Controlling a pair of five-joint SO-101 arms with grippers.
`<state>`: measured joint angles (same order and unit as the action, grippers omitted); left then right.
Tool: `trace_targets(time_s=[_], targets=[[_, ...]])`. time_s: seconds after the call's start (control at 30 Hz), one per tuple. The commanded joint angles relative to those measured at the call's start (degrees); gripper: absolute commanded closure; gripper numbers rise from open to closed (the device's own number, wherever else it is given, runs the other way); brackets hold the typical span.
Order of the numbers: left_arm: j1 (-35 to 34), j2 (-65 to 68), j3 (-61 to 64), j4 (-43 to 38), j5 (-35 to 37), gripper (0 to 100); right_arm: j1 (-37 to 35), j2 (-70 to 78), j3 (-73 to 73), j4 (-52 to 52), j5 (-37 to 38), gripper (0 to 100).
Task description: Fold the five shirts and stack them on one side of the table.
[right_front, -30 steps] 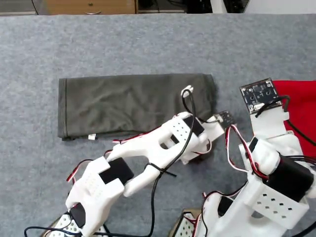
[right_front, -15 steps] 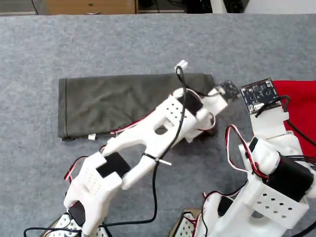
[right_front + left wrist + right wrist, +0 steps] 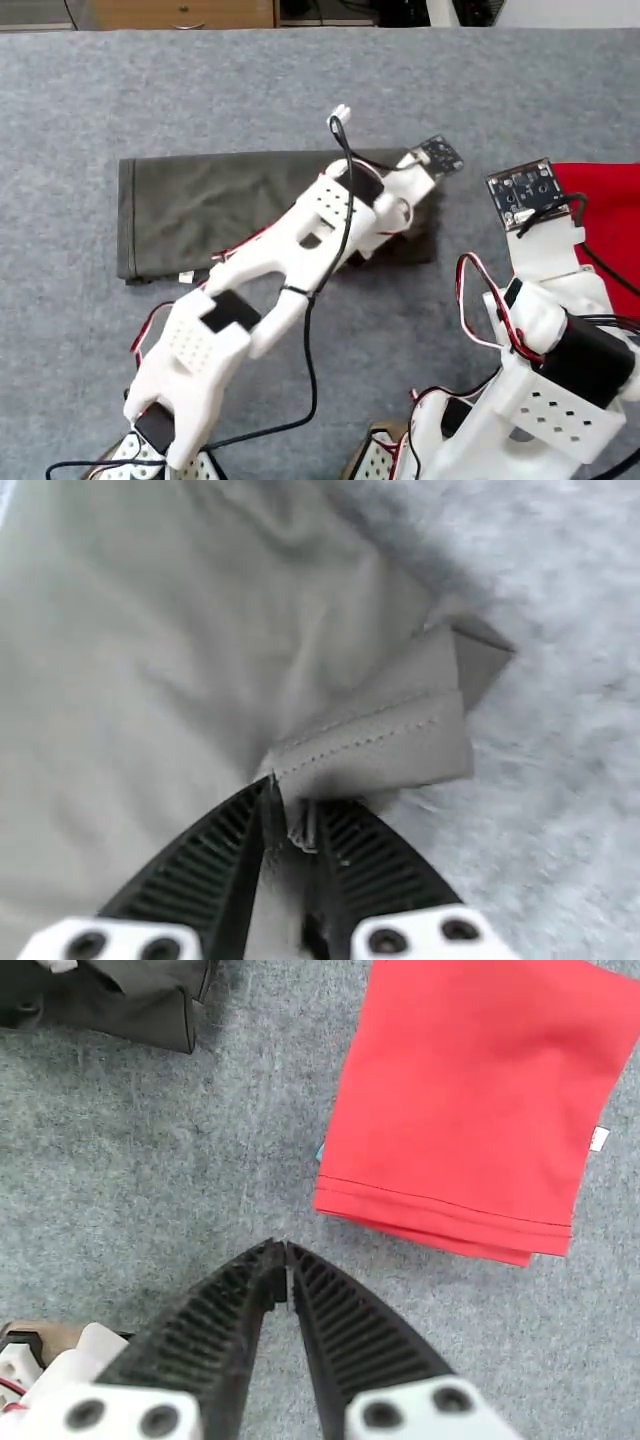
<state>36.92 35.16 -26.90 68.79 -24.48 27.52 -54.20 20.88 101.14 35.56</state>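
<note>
A dark olive shirt (image 3: 220, 210), folded into a long strip, lies across the middle of the grey table (image 3: 300, 90). My left arm stretches over its right end. In the left wrist view my left gripper (image 3: 290, 815) is shut on a stitched hem fold of the olive shirt (image 3: 370, 745), lifted a little off the rest of the cloth. A folded red shirt (image 3: 605, 225) lies at the table's right edge. My right gripper (image 3: 286, 1252) is shut and holds nothing, hanging over bare table just short of the red shirt (image 3: 470, 1100). A corner of the olive shirt (image 3: 120, 1000) shows farther off.
Wooden furniture (image 3: 180, 12) stands past the table's far edge. Bare grey table stretches along the far side and to the left of the olive shirt. The right arm's white body (image 3: 560, 370) takes up the near right corner.
My left arm has swung from the shirt's near right corner toward the table's far side, over the shirt's right end, carrying the gripped hem with it. The right arm has kept still.
</note>
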Motion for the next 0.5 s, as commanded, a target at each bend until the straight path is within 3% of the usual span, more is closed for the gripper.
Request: trace_targets(time_s=[0.0,0.13,0.47], targets=[[-2.5,1.8,-6.0,0.7,-0.5,93,0.9,-0.2,0.1,0.7,0.4,99.5],[-4.2,4.0,-12.2,4.3,0.0,83,0.9,-0.2,0.1,0.7,0.4,99.5],[-6.9,4.8,-17.5,6.8,-2.5,82,0.9,-0.2,0.2,0.8,0.4,99.5]])
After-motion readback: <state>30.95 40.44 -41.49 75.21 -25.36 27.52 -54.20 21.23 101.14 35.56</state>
